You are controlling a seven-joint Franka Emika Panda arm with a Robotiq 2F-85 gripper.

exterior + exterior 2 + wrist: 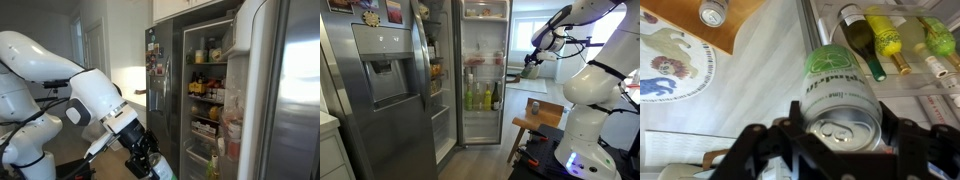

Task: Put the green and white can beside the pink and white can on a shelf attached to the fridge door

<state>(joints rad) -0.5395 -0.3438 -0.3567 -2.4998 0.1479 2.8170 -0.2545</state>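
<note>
My gripper (840,128) is shut on the green and white can (836,82), its silver top facing the wrist camera. In an exterior view the gripper (148,160) hangs low in front of the open fridge, the can (160,171) at its tip. In an exterior view the gripper (531,62) is held out in the room, apart from the fridge. The pink and white can (533,107) stands on a wooden stool (542,122); its top shows in the wrist view (713,12). The stainless fridge door (290,90) stands open, with its white bins (233,115).
The fridge interior (482,70) is open, with bottles on its shelf (480,97), also seen in the wrist view (885,30). A dark door with magnets (153,60) is closed on the far side. A round patterned rug (675,65) lies on the floor.
</note>
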